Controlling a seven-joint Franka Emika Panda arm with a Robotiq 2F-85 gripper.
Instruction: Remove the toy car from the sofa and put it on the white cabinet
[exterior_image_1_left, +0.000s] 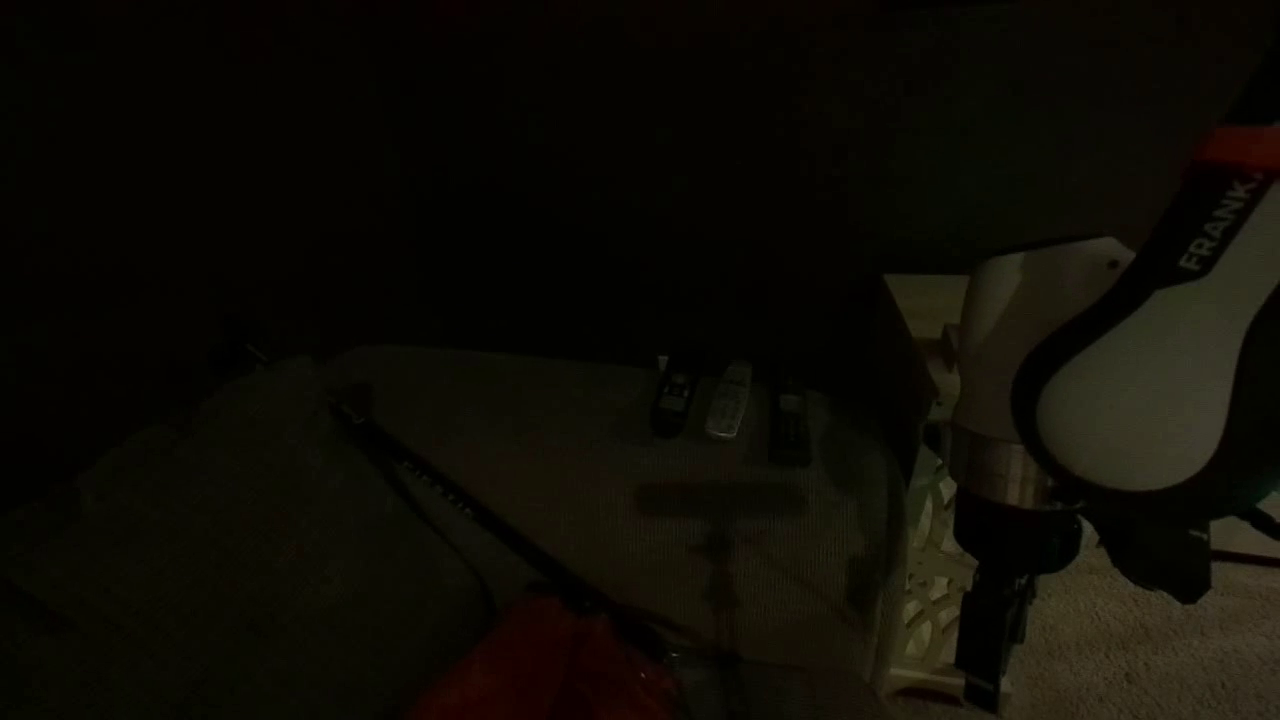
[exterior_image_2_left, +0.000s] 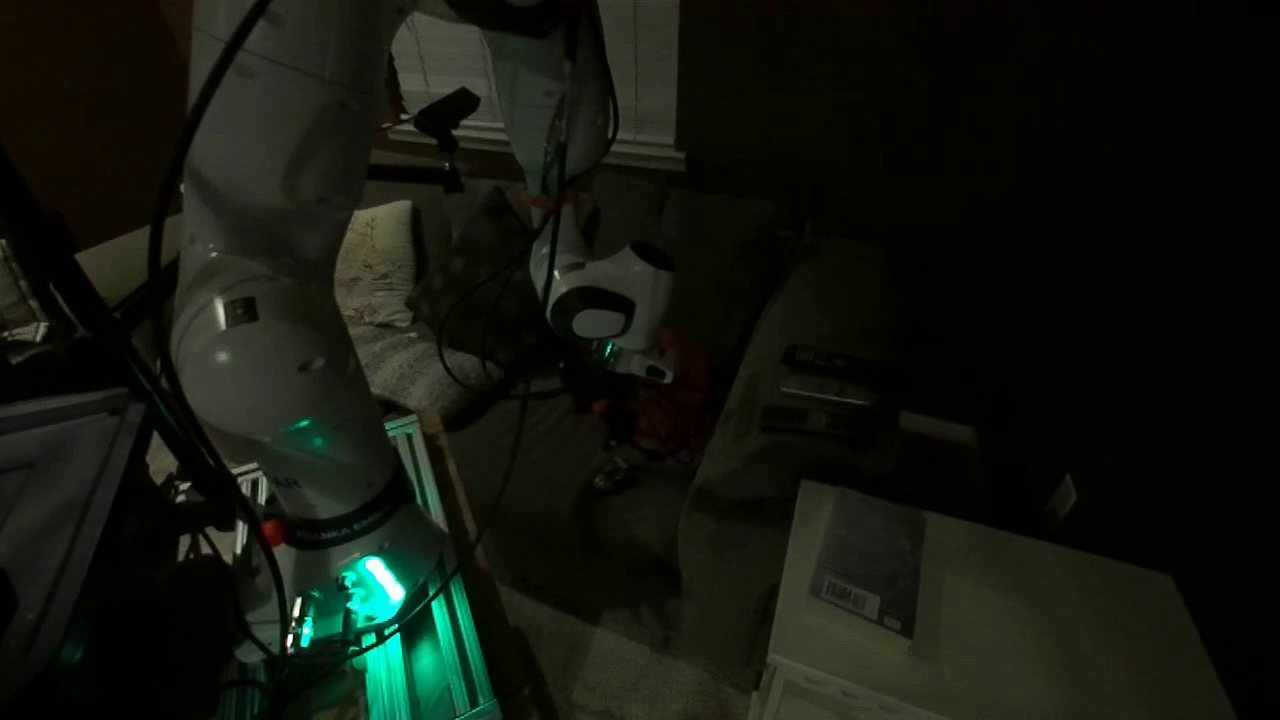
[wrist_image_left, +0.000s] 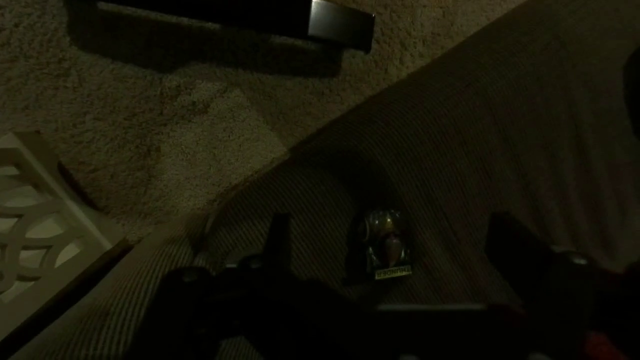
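Note:
The room is very dark. The toy car (wrist_image_left: 391, 245), small and shiny with a yellow "THUNDER" strip, sits on the ribbed sofa (wrist_image_left: 500, 125) in the wrist view. A small shiny shape on the seat in an exterior view (exterior_image_2_left: 612, 476) looks like the car. My gripper (wrist_image_left: 390, 218) is open and empty; its fingers stand apart on either side of the car in the wrist view, above it. The gripper also shows low in an exterior view (exterior_image_1_left: 985, 685). The white cabinet (exterior_image_2_left: 1050, 620) stands beyond the sofa arm; its lattice side shows in the wrist view (wrist_image_left: 42, 220).
Three remotes (exterior_image_1_left: 730, 402) lie on the sofa arm (exterior_image_1_left: 560, 440). A black pole or strap (exterior_image_1_left: 480, 510) and a red item (exterior_image_1_left: 560, 670) are near them. A flat grey case (exterior_image_2_left: 870, 565) lies on the cabinet top. Pillows (exterior_image_2_left: 378, 265) rest on the sofa. A dark bar (wrist_image_left: 342, 25) is above the carpet.

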